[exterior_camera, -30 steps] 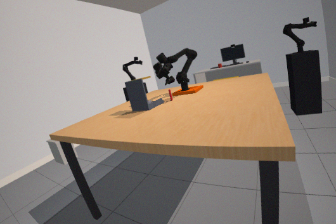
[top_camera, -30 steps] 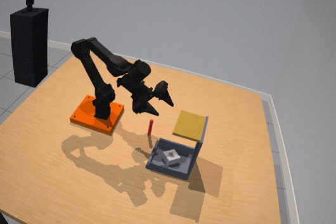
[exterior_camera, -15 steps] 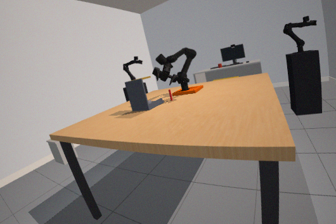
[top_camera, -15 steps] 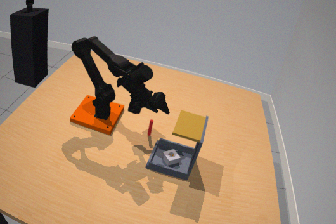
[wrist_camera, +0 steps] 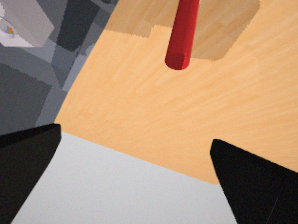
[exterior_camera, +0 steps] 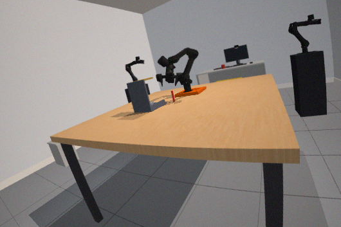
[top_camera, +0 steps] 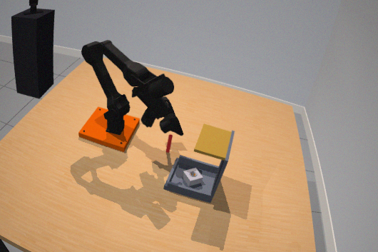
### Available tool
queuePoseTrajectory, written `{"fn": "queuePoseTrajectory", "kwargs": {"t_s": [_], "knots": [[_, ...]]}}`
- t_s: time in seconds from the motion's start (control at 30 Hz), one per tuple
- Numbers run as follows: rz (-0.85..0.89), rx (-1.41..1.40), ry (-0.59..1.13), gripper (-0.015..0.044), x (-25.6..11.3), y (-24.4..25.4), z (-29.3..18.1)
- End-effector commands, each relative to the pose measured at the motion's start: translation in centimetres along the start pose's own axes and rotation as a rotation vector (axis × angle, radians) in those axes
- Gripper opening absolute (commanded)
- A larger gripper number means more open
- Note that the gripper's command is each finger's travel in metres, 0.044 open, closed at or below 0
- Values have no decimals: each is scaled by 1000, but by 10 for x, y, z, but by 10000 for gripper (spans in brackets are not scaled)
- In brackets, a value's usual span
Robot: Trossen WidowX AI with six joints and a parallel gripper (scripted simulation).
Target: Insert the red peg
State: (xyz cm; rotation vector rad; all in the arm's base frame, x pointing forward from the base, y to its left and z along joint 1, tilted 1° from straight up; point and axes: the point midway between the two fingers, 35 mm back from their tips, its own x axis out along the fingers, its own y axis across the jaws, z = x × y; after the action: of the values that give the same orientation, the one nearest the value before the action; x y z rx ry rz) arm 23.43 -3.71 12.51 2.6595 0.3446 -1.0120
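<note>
The red peg (top_camera: 169,143) (exterior_camera: 173,96) (wrist_camera: 183,35) stands upright on the table between the arm's base and the box. In the wrist view its near end shows beyond the gap between the fingers, with the rest cut off by the top edge. My gripper (top_camera: 164,130) (exterior_camera: 169,84) (wrist_camera: 138,139) is open and empty, pointing across the table above the peg's level. The grey box (top_camera: 189,195) (exterior_camera: 139,98) (wrist_camera: 22,92) has a low rim and a tall back wall. The pale block (top_camera: 192,181) (wrist_camera: 32,22) sits on its floor, its hole facing up. The yellow roof (top_camera: 214,140) (exterior_camera: 145,79) juts from the back wall.
The orange base plate (top_camera: 107,137) (exterior_camera: 199,90) carries the arm. The wooden table (top_camera: 271,168) (exterior_camera: 209,128) bears the peg and the box. The roof overhangs at a height above the block. Other arms on dark stands are away from the table.
</note>
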Motion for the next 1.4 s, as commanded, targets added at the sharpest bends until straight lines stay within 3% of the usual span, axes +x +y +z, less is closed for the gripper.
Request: {"fn": "queuePoseTrajectory", "kwargs": {"t_s": [0.0,0.23,0.53,1.37], "knots": [[-22,120,-17,440,0,-3,2],[-34,202,-33,440,1,-6,4],[-33,200,-36,220,3,-7,2],[-33,200,-36,220,21,-9,17]]}}
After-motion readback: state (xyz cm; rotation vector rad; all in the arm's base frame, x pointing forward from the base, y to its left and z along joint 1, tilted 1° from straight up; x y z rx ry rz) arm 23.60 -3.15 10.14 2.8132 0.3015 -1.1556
